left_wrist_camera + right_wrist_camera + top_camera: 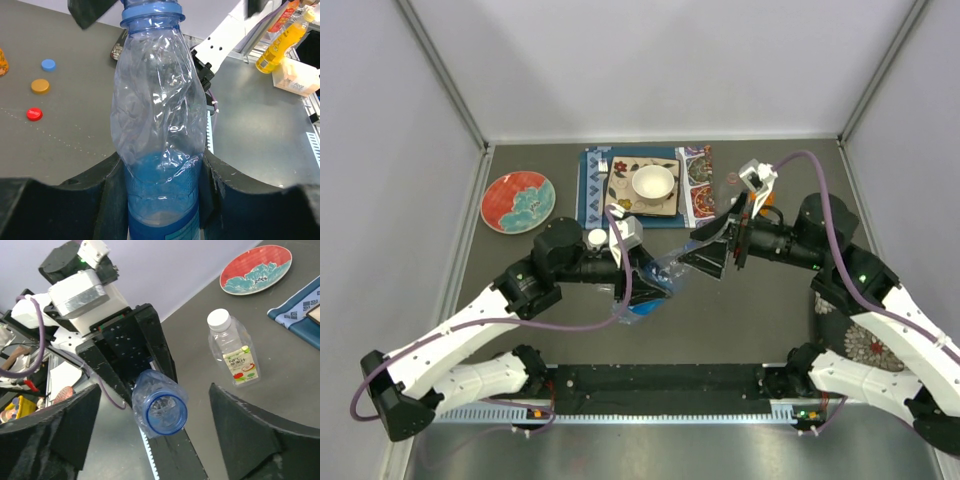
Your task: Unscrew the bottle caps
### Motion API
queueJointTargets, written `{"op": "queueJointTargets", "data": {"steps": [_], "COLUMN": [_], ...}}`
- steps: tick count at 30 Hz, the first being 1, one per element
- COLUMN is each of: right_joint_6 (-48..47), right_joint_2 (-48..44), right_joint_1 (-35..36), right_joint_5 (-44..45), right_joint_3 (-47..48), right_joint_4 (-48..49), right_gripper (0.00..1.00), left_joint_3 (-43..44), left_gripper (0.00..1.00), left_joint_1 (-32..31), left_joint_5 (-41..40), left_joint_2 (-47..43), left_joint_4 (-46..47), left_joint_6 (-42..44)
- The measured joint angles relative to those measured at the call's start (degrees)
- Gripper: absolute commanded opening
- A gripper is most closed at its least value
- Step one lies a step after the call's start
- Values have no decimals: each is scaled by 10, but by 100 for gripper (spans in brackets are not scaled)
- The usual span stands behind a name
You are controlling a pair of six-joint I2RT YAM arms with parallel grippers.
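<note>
My left gripper (162, 167) (645, 287) is shut on the lower body of the blue-tinted bottle (157, 115) (660, 278), which lies tilted toward the right arm. Its neck (161, 412) has no cap on it. My right gripper (155, 392) (693, 258) stands open around that bare neck, its fingers (250, 430) well clear of it. A blue cap (48, 64), an orange cap (40, 86) and a red cap (34, 114) lie loose on the table. A clear bottle (232, 347) with a white cap (219, 318) (597, 238) stands upright behind the left gripper.
A red plate (518, 200) lies at the back left. A blue mat (588, 195) carries a patterned dish and a white bowl (653, 183). A dark patterned mat lies by the right arm. The toothed front rail (650, 412) runs along the near edge.
</note>
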Motion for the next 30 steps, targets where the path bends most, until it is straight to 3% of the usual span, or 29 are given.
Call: {"op": "queueJointTargets", "data": {"steps": [7,10,11,17,19,23,25,30], "right_joint_6": [-9,-9,-8,-4,-4,-5,-3,-10], "right_joint_2": [27,32,32,32,32,30,30,32], "right_joint_1": [3,6,7,9,9,9,9,10], "right_joint_5": [17,17,15,12,12,16,19,47], "right_joint_3": [-5,-6,-6,-6,-6,-6,-6,16], "right_joint_4": [-6,-5,-4,-3,-3,-3,-3,-41], "right_gripper": [59,43,33,2,0,0,0,0], "left_joint_3": [12,12,12,12,12,12,12,18], "left_gripper": [45,45,46,51,55,76,99,99], "left_joint_1": [0,0,0,1,1,0,0,0], "left_joint_5": [-4,-9,-10,-9,-10,-15,-24,-65], "left_joint_2": [7,10,11,14,14,14,14,11], "left_joint_4": [1,-7,-8,-8,-8,-8,-9,-10], "left_joint_6": [5,6,6,17,19,21,22,25]}}
